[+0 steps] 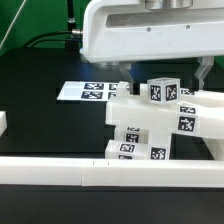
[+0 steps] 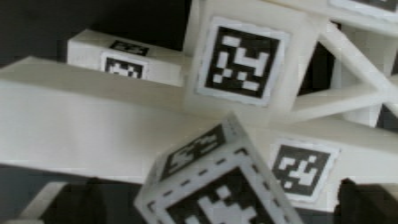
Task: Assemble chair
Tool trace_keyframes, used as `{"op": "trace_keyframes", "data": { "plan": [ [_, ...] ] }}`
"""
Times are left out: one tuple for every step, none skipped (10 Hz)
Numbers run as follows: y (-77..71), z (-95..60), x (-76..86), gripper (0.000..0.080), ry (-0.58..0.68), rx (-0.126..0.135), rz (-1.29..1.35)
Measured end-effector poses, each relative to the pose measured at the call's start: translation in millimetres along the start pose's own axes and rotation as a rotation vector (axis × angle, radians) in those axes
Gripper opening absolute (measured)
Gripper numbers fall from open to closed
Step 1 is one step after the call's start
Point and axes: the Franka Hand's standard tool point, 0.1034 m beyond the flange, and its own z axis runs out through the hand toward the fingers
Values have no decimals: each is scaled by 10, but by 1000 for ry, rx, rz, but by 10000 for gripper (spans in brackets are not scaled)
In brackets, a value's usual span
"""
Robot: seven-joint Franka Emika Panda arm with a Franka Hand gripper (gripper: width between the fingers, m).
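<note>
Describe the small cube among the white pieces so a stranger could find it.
Find the long white rail nearest the camera. Behind it are piled white chair pieces. The cube is the highest of them and the smallest, tagged on two visible faces.

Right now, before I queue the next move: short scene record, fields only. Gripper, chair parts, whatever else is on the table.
gripper: low, just behind the chair parts in the exterior view; open
chair parts: white tagged pieces, clustered at the exterior view's right
cube: tagged, on top of the cluster
marker board: flat, to the exterior view's left of the cluster
rail: long, white, across the foreground
table: black
wrist view: tagged pieces close up
</note>
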Motion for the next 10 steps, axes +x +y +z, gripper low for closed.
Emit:
{"op": "trace_keyframes", "data": {
  "plan": [
    [13, 17, -11, 648, 0, -1, -68],
    [19, 21, -16, 648, -1, -1, -93],
    [17, 21, -16, 525, -1, -1, -87],
    [17, 22, -16, 390, -1, -1, -87],
    [18, 22, -16, 390, -1, -1, -87],
    [18, 22, -16, 283, -1, -1, -87],
    [18, 22, -16, 283, -1, -1, -87],
    [17, 21, -14, 283, 2, -1, -56],
    [16, 21, -12, 284, 18, -5, -7],
    [22, 22, -15, 284, 28, -6, 61]
  ]
}}
